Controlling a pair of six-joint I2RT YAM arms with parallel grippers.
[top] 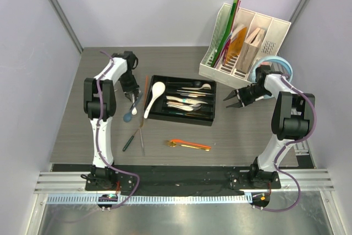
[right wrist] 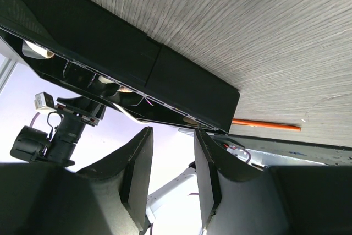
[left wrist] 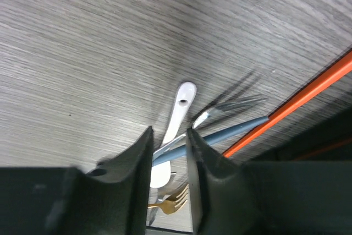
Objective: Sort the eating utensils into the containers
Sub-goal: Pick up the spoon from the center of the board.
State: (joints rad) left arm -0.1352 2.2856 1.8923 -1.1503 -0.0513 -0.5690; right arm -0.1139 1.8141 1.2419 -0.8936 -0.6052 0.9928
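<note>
The black cutlery tray (top: 182,120) sits mid-table with steel pieces in its compartments. A white ceramic spoon (top: 155,95) lies over its left rim. My left gripper (top: 133,100) hovers just left of the tray, open with a narrow gap (left wrist: 169,136). Past that gap lie a white spoon (left wrist: 181,108), a blue handle (left wrist: 234,130), a steel fork (left wrist: 231,105) and a gold fork (left wrist: 170,205). An orange chopstick (left wrist: 308,92) runs beside them. My right gripper (top: 231,101) stands open and empty (right wrist: 172,136) right of the tray (right wrist: 137,53).
A black-handled utensil (top: 131,140) and a steel piece (top: 142,138) lie in front of the left gripper. An orange utensil and a gold fork (top: 190,145) lie nearer the front. A white file organiser (top: 245,45) and a light-blue round container stand at the back right.
</note>
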